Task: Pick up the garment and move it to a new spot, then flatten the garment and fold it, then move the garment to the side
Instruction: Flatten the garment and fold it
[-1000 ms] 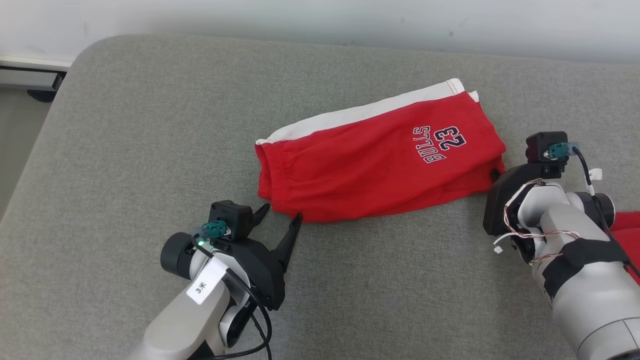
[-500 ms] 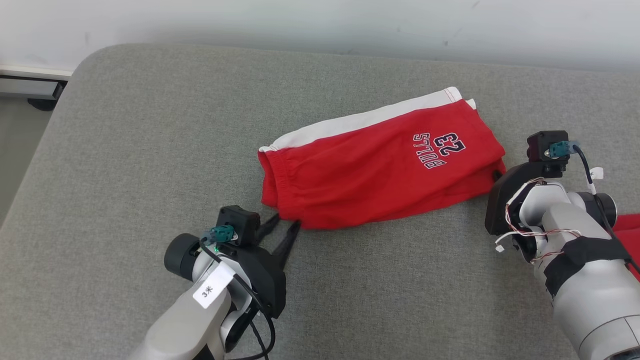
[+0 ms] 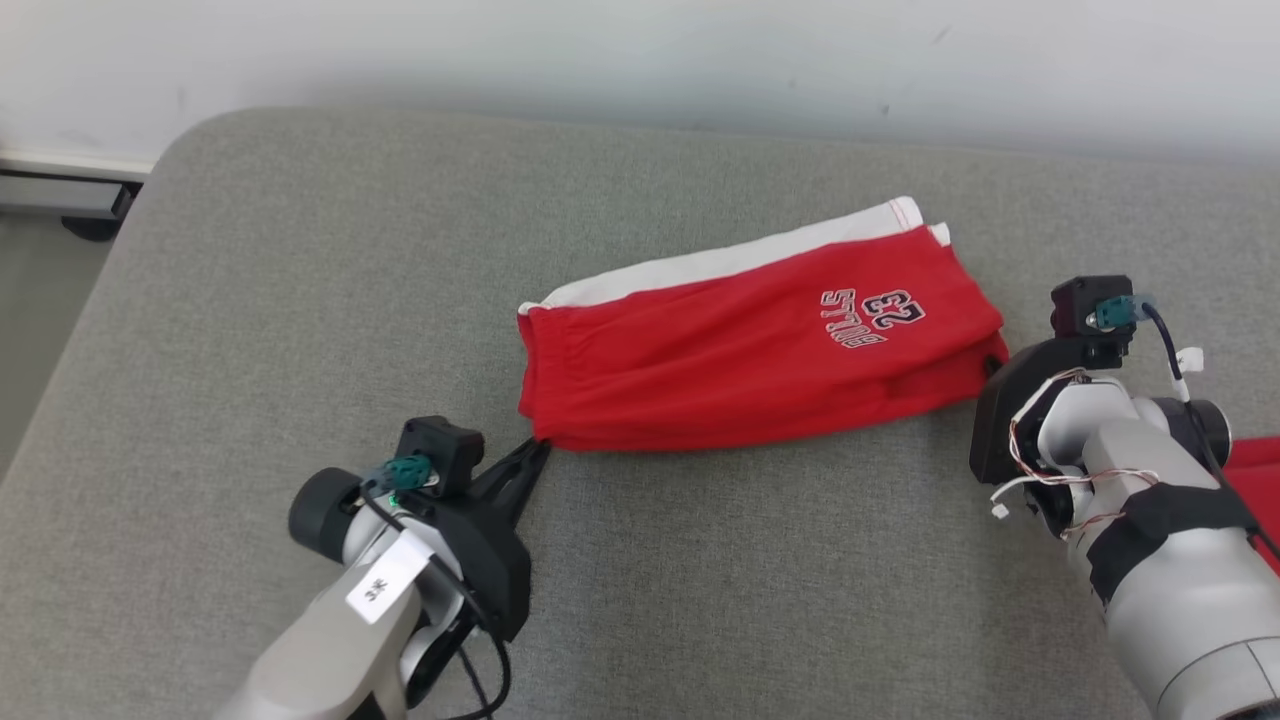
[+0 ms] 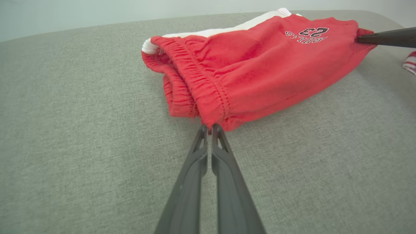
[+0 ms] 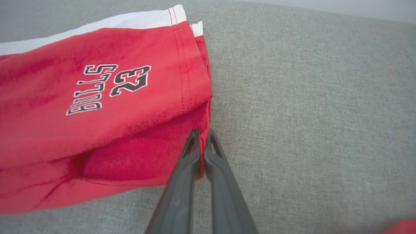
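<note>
The garment (image 3: 740, 350) is a pair of red shorts with a white side stripe and a "BULLS 23" print, folded and lying across the middle of the grey surface. My left gripper (image 3: 540, 447) is shut on its near waistband corner (image 4: 210, 125). My right gripper (image 3: 993, 362) is shut on the leg-hem corner, with red cloth pinched between the fingers (image 5: 202, 139). In the left wrist view the right gripper's fingers (image 4: 386, 37) reach the garment's far end. The garment (image 5: 97, 110) is stretched between the two grips.
The grey padded surface (image 3: 300, 260) runs to a pale wall at the back and drops off at the left edge. Another red cloth (image 3: 1255, 470) lies at the right edge, behind my right arm; a striped bit of it (image 4: 410, 61) appears in the left wrist view.
My left gripper closed from wide open onto the waistband corner. The garment's near edge is pulled straighter and tauter. The camera tilted slightly, shifting the scene down.
</note>
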{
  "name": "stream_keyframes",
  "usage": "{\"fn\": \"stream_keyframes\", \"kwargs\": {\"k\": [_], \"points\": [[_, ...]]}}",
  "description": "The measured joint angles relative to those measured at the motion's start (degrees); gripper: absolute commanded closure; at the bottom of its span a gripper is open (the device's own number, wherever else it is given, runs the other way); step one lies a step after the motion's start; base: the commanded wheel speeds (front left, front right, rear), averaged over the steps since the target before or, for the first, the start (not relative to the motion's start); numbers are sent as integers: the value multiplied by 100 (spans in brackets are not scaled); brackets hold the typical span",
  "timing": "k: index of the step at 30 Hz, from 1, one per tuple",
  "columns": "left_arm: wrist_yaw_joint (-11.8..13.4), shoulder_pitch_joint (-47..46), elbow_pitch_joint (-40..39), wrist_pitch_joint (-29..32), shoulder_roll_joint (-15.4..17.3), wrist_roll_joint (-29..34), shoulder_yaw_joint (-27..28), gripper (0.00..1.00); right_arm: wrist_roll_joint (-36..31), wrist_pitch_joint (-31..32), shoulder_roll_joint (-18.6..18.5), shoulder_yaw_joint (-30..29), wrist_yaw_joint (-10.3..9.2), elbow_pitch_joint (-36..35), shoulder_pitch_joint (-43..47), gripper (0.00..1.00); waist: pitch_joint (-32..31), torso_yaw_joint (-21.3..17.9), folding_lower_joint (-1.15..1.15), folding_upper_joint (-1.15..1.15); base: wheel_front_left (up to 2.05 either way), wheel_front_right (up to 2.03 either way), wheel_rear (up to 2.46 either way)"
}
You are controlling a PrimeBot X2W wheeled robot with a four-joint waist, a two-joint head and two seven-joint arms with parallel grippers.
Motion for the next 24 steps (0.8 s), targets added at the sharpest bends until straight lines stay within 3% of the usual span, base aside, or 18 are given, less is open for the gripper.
{"fn": "stream_keyframes", "kwargs": {"k": [10,24], "points": [[-142,507,-172,-24,419,34,-360,100,54,-314,125,62,194,-16,794,100,-420,-52,-1,0,0,0,0],[-149,1447,-666,11,992,-229,-620,100,245,-1106,345,59,250,-468,2345,100,-1172,-326,-1,-1,0,0,0]]}}
